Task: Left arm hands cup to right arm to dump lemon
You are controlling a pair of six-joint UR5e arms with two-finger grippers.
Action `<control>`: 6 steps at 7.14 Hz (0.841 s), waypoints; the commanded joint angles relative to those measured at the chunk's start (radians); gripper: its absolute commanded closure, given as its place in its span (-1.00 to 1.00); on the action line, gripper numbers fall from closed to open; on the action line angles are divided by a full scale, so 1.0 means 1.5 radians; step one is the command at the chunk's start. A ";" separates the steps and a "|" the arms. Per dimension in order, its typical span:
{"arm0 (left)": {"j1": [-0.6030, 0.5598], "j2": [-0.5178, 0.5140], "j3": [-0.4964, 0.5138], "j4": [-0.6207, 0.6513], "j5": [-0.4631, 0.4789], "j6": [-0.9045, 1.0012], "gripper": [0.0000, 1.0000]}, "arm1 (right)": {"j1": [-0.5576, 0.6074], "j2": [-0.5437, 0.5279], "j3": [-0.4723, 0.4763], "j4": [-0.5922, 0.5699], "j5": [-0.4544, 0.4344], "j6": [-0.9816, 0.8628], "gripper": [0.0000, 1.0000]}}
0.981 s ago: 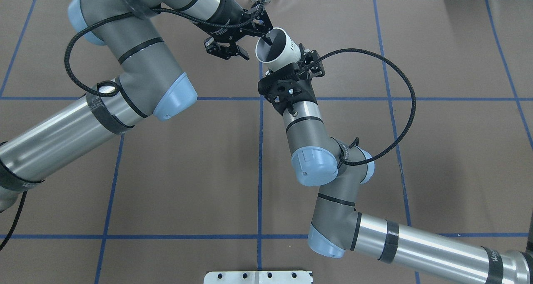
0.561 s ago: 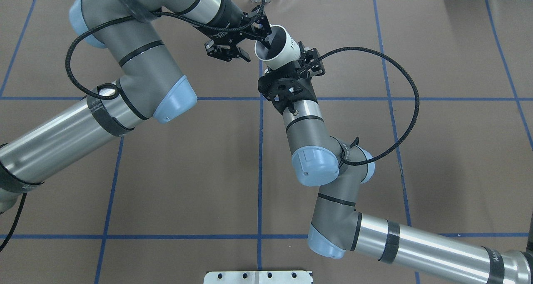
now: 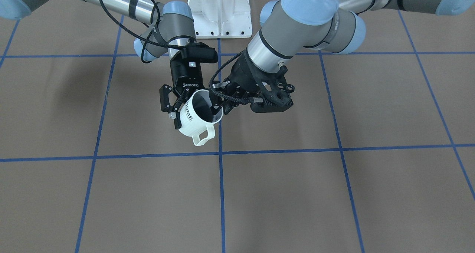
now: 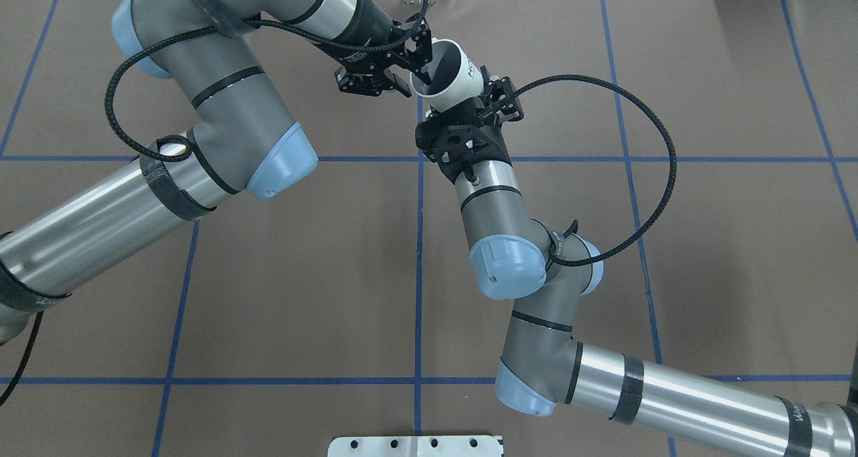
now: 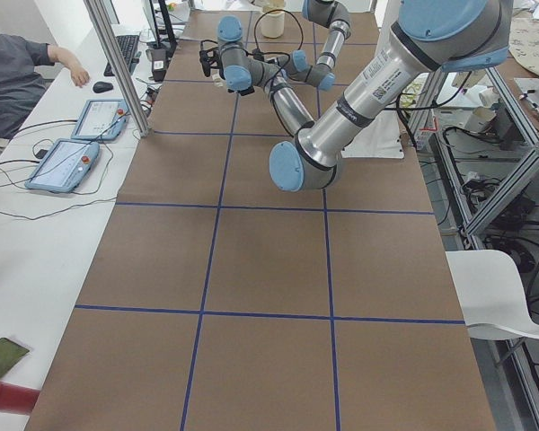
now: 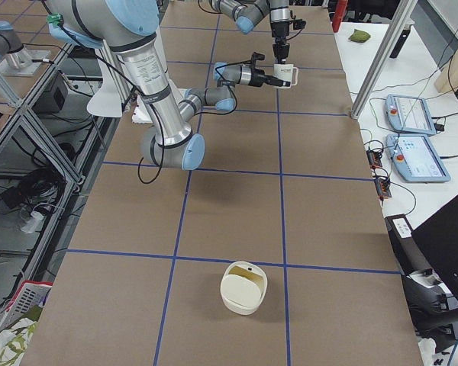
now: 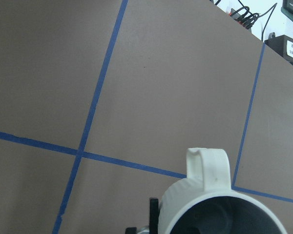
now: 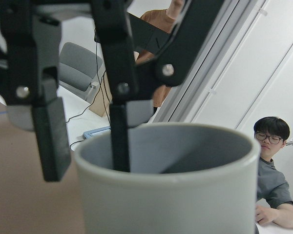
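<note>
Although hardly anything's moved over the last second, we do see the left gripper (image 4: 417, 82) nudged a bit closer to the cup (image 4: 450, 74), which hangs tilted over the far middle of the table (image 4: 670, 256). Its fingers (image 8: 51, 141) sit spread, one inside the mouth and one outside the wall, seemingly touching neither. We reckon the right gripper (image 4: 469, 98), clamped round the body, carries it now, but the handover isn't done yet. We can't spot the lemon.

The white cup (image 3: 191, 124) with black HOME letters hangs tipped in the air, its handle pointing down. The right gripper (image 3: 182, 106) squeezes its sides. The left gripper (image 3: 218, 105) has one finger inside its mouth and one outside.
</note>
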 commanded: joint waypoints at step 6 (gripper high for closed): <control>0.001 0.002 -0.001 0.001 0.000 -0.001 1.00 | 0.000 -0.001 0.002 -0.002 0.000 -0.001 -0.96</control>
